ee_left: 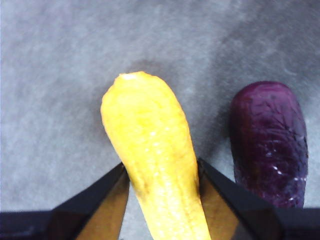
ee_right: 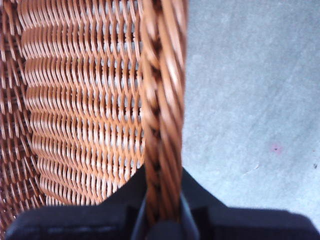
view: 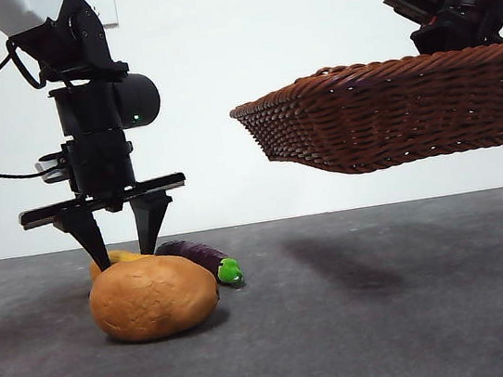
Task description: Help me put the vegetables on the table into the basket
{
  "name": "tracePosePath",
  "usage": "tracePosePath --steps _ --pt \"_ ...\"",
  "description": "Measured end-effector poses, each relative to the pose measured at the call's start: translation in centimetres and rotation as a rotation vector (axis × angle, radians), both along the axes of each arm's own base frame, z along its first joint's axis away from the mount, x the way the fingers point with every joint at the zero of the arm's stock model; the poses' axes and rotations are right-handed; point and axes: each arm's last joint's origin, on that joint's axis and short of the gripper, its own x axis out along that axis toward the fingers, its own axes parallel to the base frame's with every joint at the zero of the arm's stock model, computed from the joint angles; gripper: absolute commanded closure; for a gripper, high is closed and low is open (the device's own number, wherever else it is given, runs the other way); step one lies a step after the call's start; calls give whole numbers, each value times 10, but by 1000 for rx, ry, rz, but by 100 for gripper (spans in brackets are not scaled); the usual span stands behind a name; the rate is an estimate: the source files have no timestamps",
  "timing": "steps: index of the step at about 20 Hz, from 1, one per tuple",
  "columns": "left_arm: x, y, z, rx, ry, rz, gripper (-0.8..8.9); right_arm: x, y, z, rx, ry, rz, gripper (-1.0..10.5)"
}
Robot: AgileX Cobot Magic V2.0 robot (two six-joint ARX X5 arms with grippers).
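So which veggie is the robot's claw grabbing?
The yellow-orange one: the left gripper has a jaw on each side of it. The purple eggplant lies beside it, and the big potato sits in front, both untouched.

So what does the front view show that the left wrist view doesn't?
Only the front view shows the potato, the eggplant's green cap, and the basket held in the air by the right gripper. Both views show the left gripper with its jaws either side of the yellow vegetable. Both show that vegetable, the eggplant and the table.
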Motion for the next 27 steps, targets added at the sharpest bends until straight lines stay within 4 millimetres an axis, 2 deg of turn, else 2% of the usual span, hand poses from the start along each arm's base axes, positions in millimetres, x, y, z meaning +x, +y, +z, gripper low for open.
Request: tracePosePath --steps 4,6,7,9,12,14,15,17,19,22,23,24,25,27 --pt "2 2 5 32 -7 -122 789 0 0 0 0 -1 2 959" --pt "3 9 17 36 -37 -163 789 0 0 0 0 -5 2 959" --pt "0 12 31 29 -68 -174 789 1 0 0 1 -8 0 959" --pt "-12 12 76 -6 -220 -240 790 3 2 1 3 -18 -25 959" --pt "-42 2 142 -23 -462 -423 827 2 11 0 -101 -18 -71 959" --pt "-65 -6 175 -110 -590 -597 827 1 22 -1 -179 -25 -98 959" --pt "-75 -11 185 -164 -625 -675 827 1 30 -1 -188 -34 -101 959" --pt "-87 -27 189 -233 -626 -808 827 -1 48 0 -174 -56 -89 959" --pt "-92 -45 173 -223 -537 -892 827 -5 66 0 -164 -58 -63 959" --pt "-81 -62 143 -225 -428 -905 801 -14 86 0 -164 -45 -17 959" --pt "-78 -63 137 -228 -399 -891 684 -17 90 0 -168 -33 -2 959" --pt "-78 -64 133 -233 -368 -871 488 -19 93 -1 -171 -24 8 959" --pt "-78 -64 131 -238 -346 -855 353 -20 94 -1 -172 -19 13 959" --pt "-78 -64 131 -243 -341 -842 338 -21 93 -1 -175 -11 12 959"
